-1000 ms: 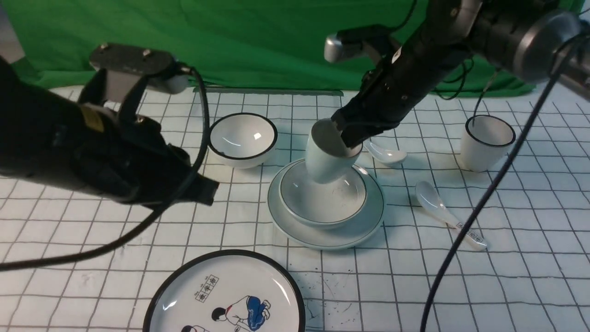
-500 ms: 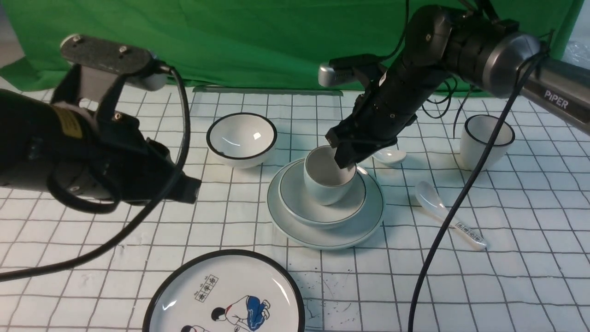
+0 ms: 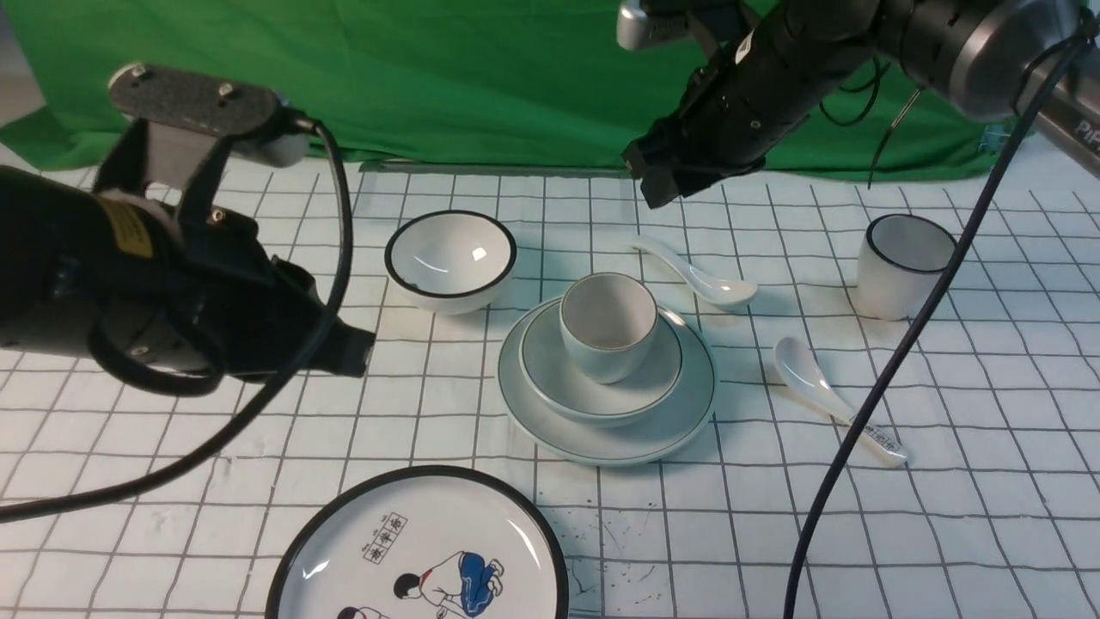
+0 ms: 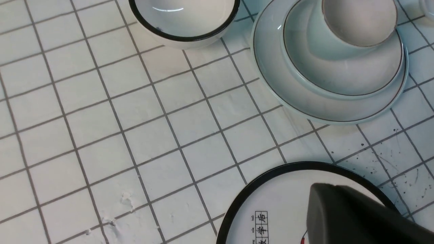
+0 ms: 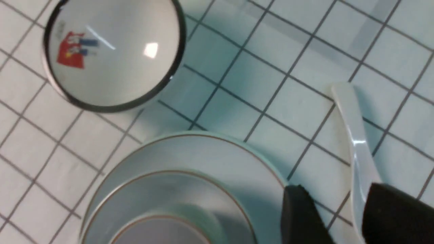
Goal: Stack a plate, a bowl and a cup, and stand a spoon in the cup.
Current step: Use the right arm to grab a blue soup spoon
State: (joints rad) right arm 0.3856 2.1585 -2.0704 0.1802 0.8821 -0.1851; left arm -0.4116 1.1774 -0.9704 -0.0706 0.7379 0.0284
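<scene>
Right gripper [image 3: 657, 176] has risen off the cup [image 3: 608, 322], claws apart and empty; left gripper [image 3: 354, 352] closed. Spoon [image 3: 696, 275] lies clear beyond the plate [image 3: 526, 406].

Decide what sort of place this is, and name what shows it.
Likely a robotics lab set up for recording: a green backdrop behind, a gridded white cloth underneath, and a black left arm and right arm above it.

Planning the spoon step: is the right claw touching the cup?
Apart. The front view shows the right claw hanging high, checked cloth visible between it and the cup.
</scene>
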